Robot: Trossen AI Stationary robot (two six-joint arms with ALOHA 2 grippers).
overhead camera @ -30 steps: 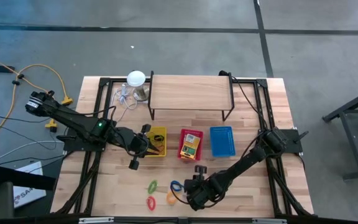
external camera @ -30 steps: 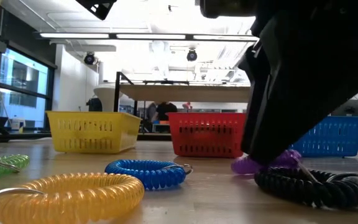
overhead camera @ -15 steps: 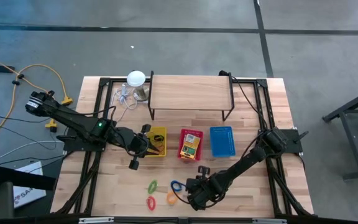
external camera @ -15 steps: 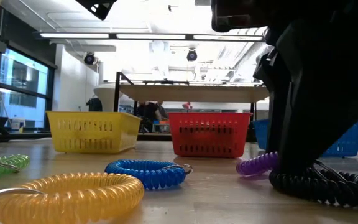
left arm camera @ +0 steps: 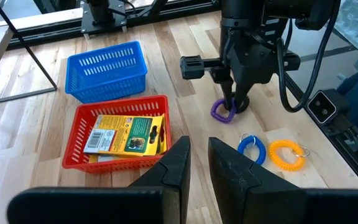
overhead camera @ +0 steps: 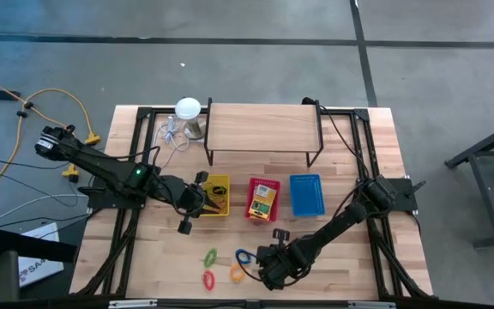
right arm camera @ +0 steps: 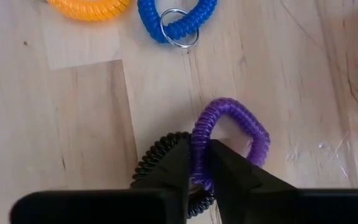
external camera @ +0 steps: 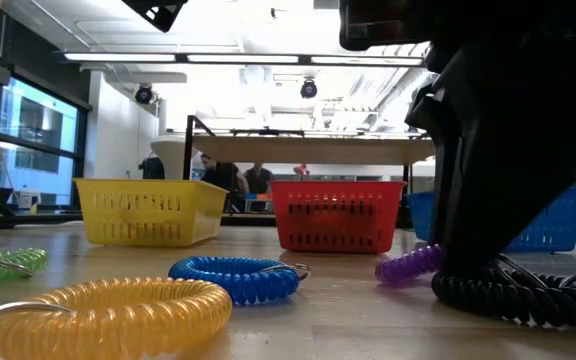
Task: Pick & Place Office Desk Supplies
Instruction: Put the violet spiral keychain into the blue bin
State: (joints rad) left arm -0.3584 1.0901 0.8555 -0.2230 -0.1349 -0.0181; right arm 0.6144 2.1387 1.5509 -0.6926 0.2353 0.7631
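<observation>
In the low view the right arm's dark bulk covers most of the purple coil ring (external camera: 408,266), so only one end of it shows beside the black coil ring (external camera: 513,295). From above, both are lost under the right gripper (overhead camera: 268,273), which hangs near the table's front edge, in front of the red basket (overhead camera: 263,200). The right wrist view is the clear one: the right gripper (right arm camera: 199,163) has its jaws pressed onto one side of the purple coil ring (right arm camera: 229,140), pinching the coil between them, with the rest of the loop lying on the table (right arm camera: 67,124) ahead of the jaws. The black coil ring (right arm camera: 160,158) lies touching the purple one, partly hidden behind the jaws.

Farther from the red basket than the purple ring, the blue coil ring (right arm camera: 176,15) and the orange coil ring (right arm camera: 89,7) lie side by side, both cut off by the frame there. In the high view a green ring (overhead camera: 210,256) and a red ring (overhead camera: 207,279) lie farther left from them.

The red basket (left arm camera: 117,134) holds yellow-and-green card boxes (left arm camera: 126,134). The blue basket (left arm camera: 107,70) stands just beside it on one side, the yellow basket (overhead camera: 213,196) on the other.

The left gripper (overhead camera: 194,199) hovers at the yellow basket's left edge, its jaws (left arm camera: 194,168) narrowly apart with nothing between them.
</observation>
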